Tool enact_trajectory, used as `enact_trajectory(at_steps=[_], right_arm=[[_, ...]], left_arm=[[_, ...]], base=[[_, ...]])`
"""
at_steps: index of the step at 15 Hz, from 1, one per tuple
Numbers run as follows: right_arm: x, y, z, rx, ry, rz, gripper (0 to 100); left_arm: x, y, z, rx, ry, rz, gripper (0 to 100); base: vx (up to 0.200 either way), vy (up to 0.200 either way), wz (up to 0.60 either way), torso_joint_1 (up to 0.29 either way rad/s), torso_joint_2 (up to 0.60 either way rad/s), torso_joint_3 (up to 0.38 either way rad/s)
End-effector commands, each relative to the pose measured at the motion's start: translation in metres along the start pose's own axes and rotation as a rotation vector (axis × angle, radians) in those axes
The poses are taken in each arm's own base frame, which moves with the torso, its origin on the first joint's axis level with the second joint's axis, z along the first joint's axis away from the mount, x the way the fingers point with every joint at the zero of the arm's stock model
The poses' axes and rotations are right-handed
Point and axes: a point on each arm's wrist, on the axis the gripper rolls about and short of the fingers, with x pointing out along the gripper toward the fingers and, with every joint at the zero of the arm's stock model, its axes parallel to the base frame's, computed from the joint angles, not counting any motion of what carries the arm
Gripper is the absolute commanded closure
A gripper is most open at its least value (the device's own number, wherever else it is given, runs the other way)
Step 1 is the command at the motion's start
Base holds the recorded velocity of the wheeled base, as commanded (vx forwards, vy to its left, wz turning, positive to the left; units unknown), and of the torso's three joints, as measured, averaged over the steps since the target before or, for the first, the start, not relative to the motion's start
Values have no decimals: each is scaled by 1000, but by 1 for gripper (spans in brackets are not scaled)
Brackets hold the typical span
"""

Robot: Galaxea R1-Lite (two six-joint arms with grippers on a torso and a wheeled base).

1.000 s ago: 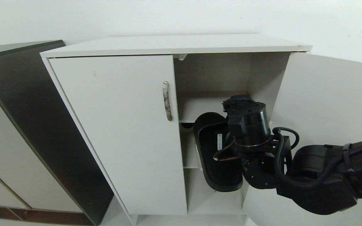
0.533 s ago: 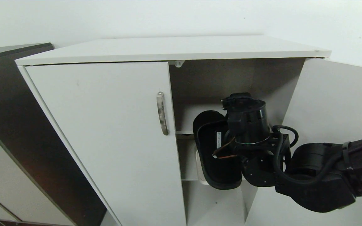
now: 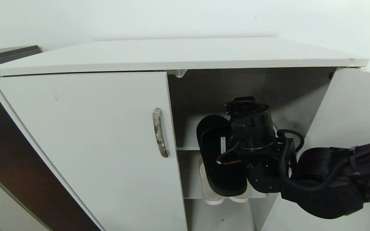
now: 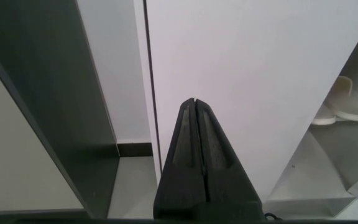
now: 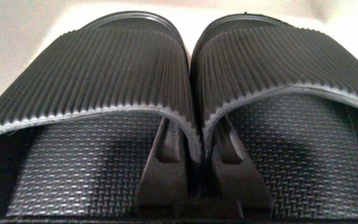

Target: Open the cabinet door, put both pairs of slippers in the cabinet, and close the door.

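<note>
White laminate cabinet (image 3: 172, 54), seen from the front and above; all positions are given relative to it.

Left of the cabinet: a dark panel (image 3: 5, 154) leans alongside its left wall.

Left half: the left door (image 3: 85, 144) is shut and carries an upright metal handle (image 3: 159, 132) near its inner edge. The left gripper (image 4: 194, 102) sits in front of this door, apart from it. Its fingers are pressed together with nothing between them.

Centre and right half: the compartment is open. The black slippers (image 3: 220, 160) are roughly level in the opening, soles down, and cross the front edge of the upper shelf (image 3: 185, 148). Whether they touch that shelf cannot be told. The right gripper (image 5: 196, 134) holds them. In the right wrist view the two ribbed straps lie side by side, one finger sits under each strap, and the fingers (image 5: 166, 155) clamp the pair's adjoining inner walls together.

Below the black pair, the white slippers (image 3: 212, 199) lie side by side on the lower shelf (image 3: 191, 198), with their near ends reaching past its front edge.

Right of the cabinet: the right door (image 3: 358, 109) is swung wide open, its inner face turned toward the opening.
</note>
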Motion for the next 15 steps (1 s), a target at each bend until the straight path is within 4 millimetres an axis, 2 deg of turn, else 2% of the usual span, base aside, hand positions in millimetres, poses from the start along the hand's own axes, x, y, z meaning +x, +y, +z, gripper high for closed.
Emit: enact_trajectory(at_steps=[1, 7, 15], right_arm=[[3, 2, 1, 5, -3, 4, 100], [24, -1, 10, 17, -2, -27, 100], [46, -2, 36, 10, 26, -43, 100]], left_arm=[[0, 0, 0, 0, 1, 0, 100], [0, 0, 0, 0, 1, 0, 100], [0, 0, 0, 0, 1, 2, 100]], base=[[0, 0, 0, 0, 0, 0], [0, 0, 0, 0, 0, 0], [0, 0, 0, 0, 0, 0]])
